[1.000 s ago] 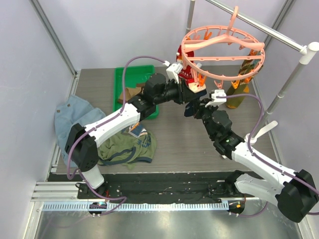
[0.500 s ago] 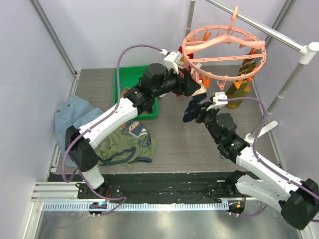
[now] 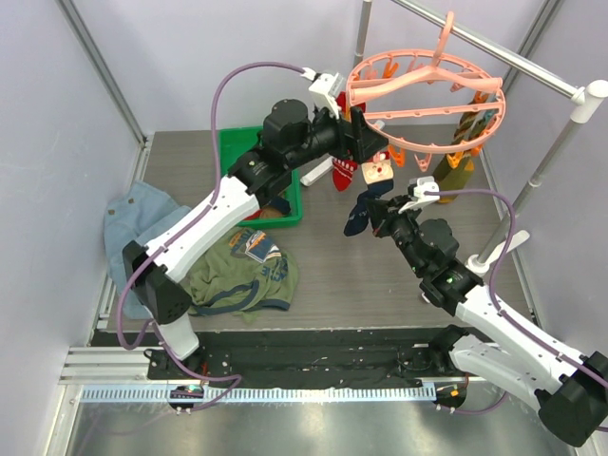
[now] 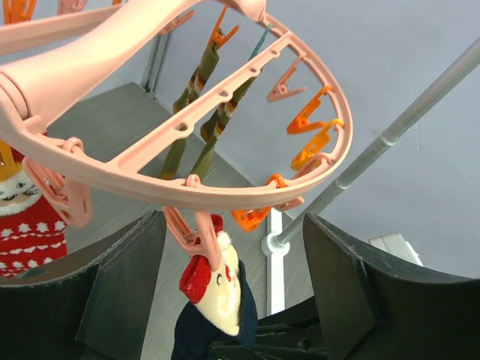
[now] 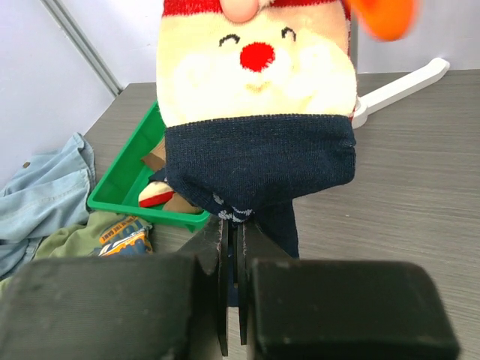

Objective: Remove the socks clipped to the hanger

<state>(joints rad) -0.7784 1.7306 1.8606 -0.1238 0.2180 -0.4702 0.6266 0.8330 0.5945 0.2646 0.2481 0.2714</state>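
The pink ring hanger (image 3: 427,100) hangs from the rail by its hook. A Santa-face sock (image 3: 366,195), cream above and navy below, hangs from a pink clip (image 4: 196,238). My right gripper (image 5: 238,225) is shut on its navy lower part (image 5: 255,161); it shows in the top view (image 3: 377,217) just below the ring. My left gripper (image 4: 240,300) is open, its fingers (image 4: 127,292) wide on either side of that clip and the sock (image 4: 217,289), under the ring (image 3: 369,142). A red patterned sock (image 3: 344,173) and olive striped socks (image 3: 456,161) stay clipped.
A green tray (image 3: 233,152) with socks in it stands at the back left. Pale denim (image 3: 133,214) and an olive T-shirt (image 3: 237,280) lie at the left. The white-and-grey rail stand (image 3: 532,71) rises at the right.
My left arm has risen up under the hanger ring. The ring has barely moved. My right gripper has shifted slightly, still shut on the Santa sock.
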